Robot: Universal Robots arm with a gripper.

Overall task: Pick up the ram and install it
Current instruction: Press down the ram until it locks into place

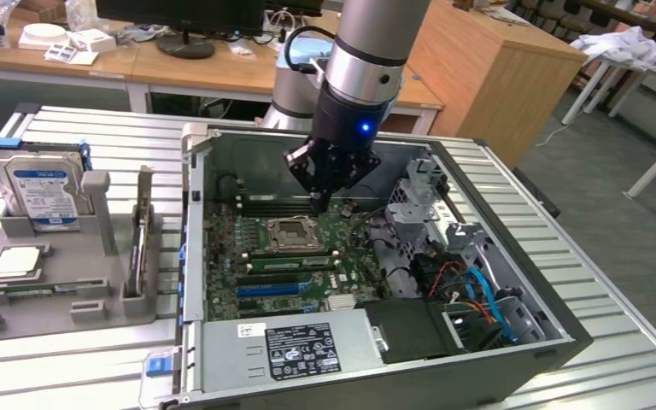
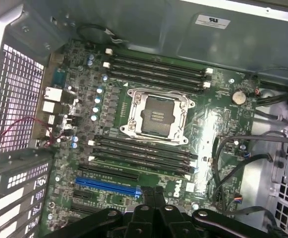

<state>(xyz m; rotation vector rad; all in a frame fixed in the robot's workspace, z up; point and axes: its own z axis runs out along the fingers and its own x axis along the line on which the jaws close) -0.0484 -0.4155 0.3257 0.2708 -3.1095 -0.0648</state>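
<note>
The ram (image 1: 288, 262) is a long green stick with dark chips, standing in a memory slot of the motherboard (image 1: 305, 290) inside the open computer case. It is just beside the empty processor socket (image 1: 291, 231). In the wrist view the same slot row (image 2: 140, 163) lies beside the socket (image 2: 157, 115). My gripper (image 1: 320, 203) hangs above the board over the slots on the ram's side of the socket, a little above and apart from the ram. Its fingers (image 2: 153, 191) are pressed together with nothing between them.
A grey tray (image 1: 55, 295) to the exterior view's left of the case holds a hard drive with a blue label (image 1: 41, 190), a square silver chip (image 1: 18, 262) and a thin stick on edge (image 1: 143, 231). The case walls (image 1: 191, 213), drive cage (image 1: 425, 201) and cables (image 1: 477, 290) crowd the board.
</note>
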